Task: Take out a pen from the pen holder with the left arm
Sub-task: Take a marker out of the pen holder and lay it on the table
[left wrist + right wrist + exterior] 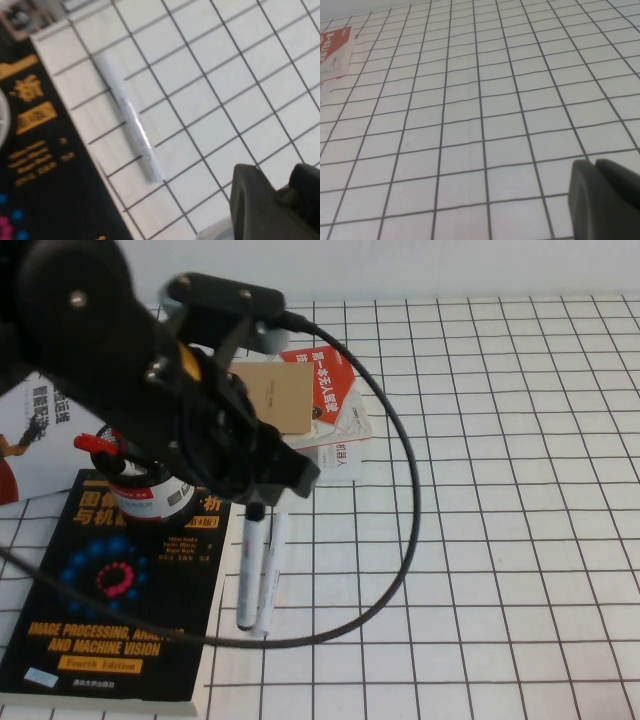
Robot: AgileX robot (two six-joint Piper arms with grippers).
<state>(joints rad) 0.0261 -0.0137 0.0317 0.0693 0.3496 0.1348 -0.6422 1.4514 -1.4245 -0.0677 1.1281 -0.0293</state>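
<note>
Surface: gridded white table [520,490], pen holder [150,495] stood on black book [110,620] at left | left gripper [265,502] held beside book, pinched on hanging pen [248,570] | right gripper [597,170] pressed together over grid.

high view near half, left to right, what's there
black textbook bearing the pen holder → black-capped pen → white pen → bare grid. Left gripper at the pens' far ends; right gripper only in its wrist view.
</note>
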